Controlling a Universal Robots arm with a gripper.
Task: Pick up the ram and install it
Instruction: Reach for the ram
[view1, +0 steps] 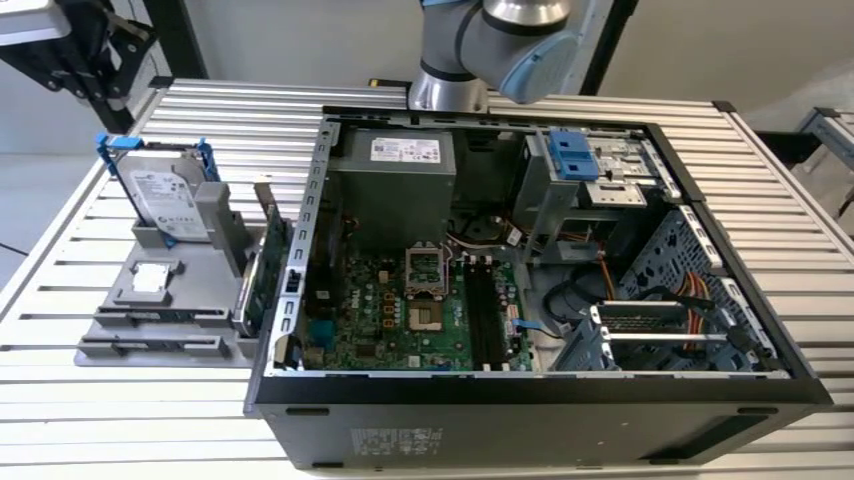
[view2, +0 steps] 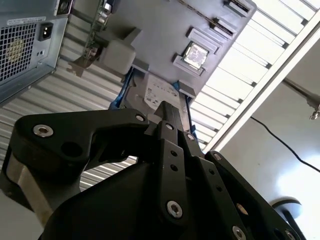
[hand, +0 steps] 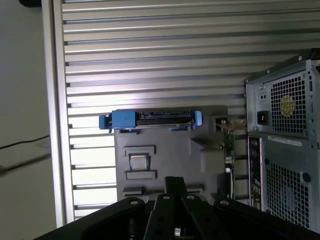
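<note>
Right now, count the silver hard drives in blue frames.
1. The silver blue-framed hard drive stands on the grey holder at the exterior view's left. The blue bay bracket in the black case may hide another.

Silver arm (view1: 447, 50) with blue joint cap (view1: 541, 62); black, screw-studded jaws

Hard drive (view1: 167, 200) stands on holder (view1: 171, 326) beside case (view1: 534, 420)

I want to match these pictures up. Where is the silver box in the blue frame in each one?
Exterior view: the hard drive stands upright on the grey tray, to the exterior view's left of the computer case.
Second wrist view: the hard drive is at the tray's edge.
First wrist view: the hard drive shows edge-on at the tray's edge.
Shared landmark: the grey tray.
</note>
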